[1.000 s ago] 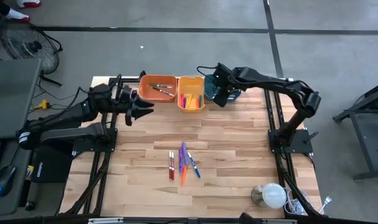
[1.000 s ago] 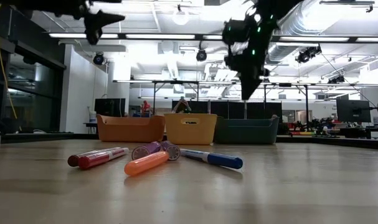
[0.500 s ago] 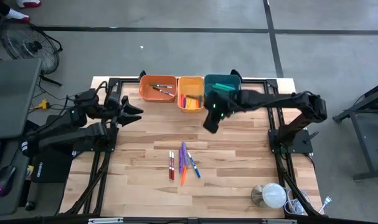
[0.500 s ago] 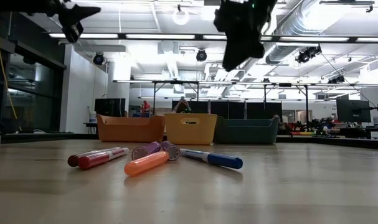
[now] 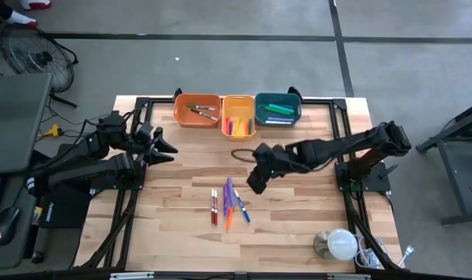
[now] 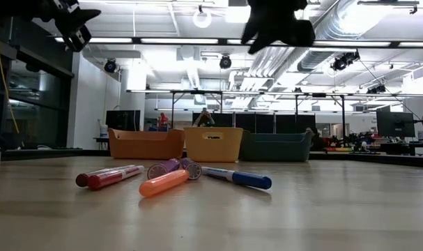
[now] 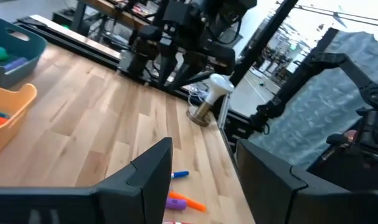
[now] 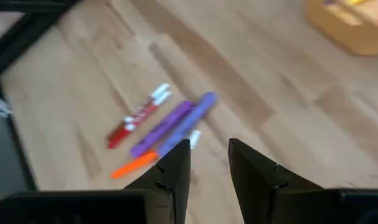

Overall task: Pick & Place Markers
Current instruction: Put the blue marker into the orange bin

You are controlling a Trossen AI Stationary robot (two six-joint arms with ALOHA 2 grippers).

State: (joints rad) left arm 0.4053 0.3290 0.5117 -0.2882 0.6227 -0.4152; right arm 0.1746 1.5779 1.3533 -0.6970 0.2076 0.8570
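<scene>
Loose markers (image 5: 228,204) lie clustered on the table (image 5: 298,210), near its front-middle: red, purple, orange and blue ones, touching or just beside each other. Right gripper (image 5: 253,183) hangs above the table just beside the cluster, nothing between its fingers, jaws parted with a narrow gap; markers lie ahead of the fingertips in the right wrist view. Left gripper (image 5: 164,145) is raised at the left side, jaws part open, empty. At the far edge: orange bin (image 5: 197,110) holds a few markers, yellow bin (image 5: 238,117) several, teal bin (image 5: 277,108) green and blue ones.
</scene>
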